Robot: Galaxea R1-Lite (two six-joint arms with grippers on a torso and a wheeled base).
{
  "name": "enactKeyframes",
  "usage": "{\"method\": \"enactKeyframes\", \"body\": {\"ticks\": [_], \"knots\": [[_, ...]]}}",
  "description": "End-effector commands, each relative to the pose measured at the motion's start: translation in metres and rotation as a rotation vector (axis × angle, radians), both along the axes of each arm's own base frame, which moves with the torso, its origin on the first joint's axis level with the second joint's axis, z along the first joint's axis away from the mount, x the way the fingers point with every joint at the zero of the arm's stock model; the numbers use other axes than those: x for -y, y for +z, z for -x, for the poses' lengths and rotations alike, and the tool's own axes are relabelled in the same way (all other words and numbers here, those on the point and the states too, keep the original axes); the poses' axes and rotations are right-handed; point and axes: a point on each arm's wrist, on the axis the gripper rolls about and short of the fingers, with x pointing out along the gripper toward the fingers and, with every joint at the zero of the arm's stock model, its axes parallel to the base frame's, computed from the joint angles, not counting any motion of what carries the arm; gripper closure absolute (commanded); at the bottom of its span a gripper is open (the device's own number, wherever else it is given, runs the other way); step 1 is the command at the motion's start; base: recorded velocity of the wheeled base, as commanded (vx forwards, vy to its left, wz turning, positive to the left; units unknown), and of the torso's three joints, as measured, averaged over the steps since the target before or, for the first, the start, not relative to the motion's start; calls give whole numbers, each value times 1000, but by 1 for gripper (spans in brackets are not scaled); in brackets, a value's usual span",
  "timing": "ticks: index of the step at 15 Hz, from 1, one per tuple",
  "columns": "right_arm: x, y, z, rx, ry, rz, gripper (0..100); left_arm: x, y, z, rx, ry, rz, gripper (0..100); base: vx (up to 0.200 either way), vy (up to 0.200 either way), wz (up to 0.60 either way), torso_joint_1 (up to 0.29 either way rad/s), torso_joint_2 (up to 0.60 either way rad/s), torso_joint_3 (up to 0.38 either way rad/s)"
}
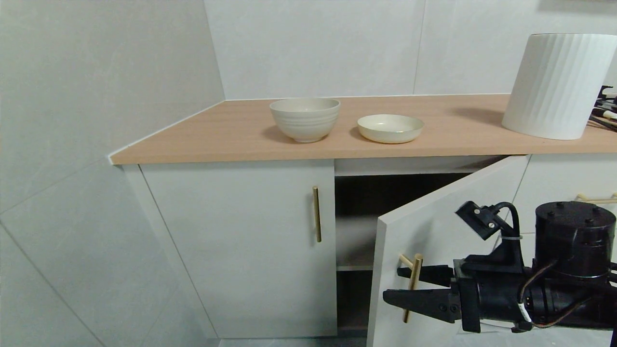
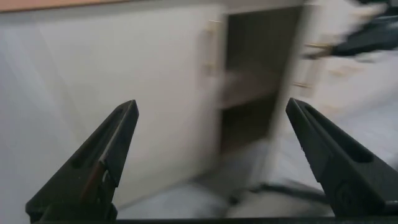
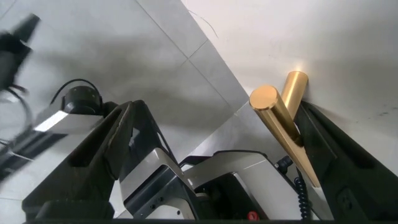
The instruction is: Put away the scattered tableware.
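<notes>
Straddling the brass handle (image 1: pixel 417 261) of the half-open cabinet door (image 1: pixel 434 212), the right tool (image 1: pixel 391 283) has its jaws spread and unclamped, with one finger against the bar, probably so it can swing the door by hooking rather than pinching. The left tool (image 2: pixel 211 104) is likewise released, empty, and faces the cabinet's dark opening. On the table (image 1: pixel 217 140), the bowl (image 1: pixel 304 119) and shallow dish (image 1: pixel 390 127) sit side by side, not touching, likely because the shelf (image 1: pixel 354 241) is not yet fully reachable.

Cream ribbed bowl (image 1: pixel 304 119), pale yellow dish (image 1: pixel 390 128)
</notes>
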Motion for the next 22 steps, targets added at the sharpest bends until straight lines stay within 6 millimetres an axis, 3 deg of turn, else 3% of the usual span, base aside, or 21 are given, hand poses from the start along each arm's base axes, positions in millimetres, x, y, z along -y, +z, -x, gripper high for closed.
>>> {"method": "enactKeyframes", "body": {"ticks": [1, 2, 3, 5, 9, 17, 18, 22], "knots": [[0, 1, 1, 2, 4, -2, 0, 5, 48, -77, -269, -232, 41, 0, 0, 0, 0, 0, 0, 0], [0, 0, 1, -2, 4, 0, 0, 6, 51, -93, -317, -269, 50, 0, 0, 0, 0, 0, 0, 0], [0, -2, 1, -7, 4, 4, 0, 12, 51, -136, -424, -333, 83, 0, 0, 0, 0, 0, 0, 0], [1, -2, 2, -5, 6, 4, 0, 26, 40, -184, -473, -397, 107, 0, 0, 0, 0, 0, 0, 0], [-1, -2, 6, -7, 21, 4, 0, 62, 6, -235, -609, -494, 151, 0, 0, 0, 0, 0, 0, 0], [-2, -4, 8, -13, 29, 8, 0, 105, -37, -247, -787, -594, 188, 0, 0, 0, 0, 0, 0, 0], [-2, -4, 8, -14, 29, 9, 0, 107, -41, -250, -800, -594, 188, 100, 0, 0, 0, 0, 0, 0], [-2, -4, 8, -14, 29, 9, 0, 116, -48, -265, -740, -607, 193, 100, 0, 0, 0, 0, 0, 0]]}}
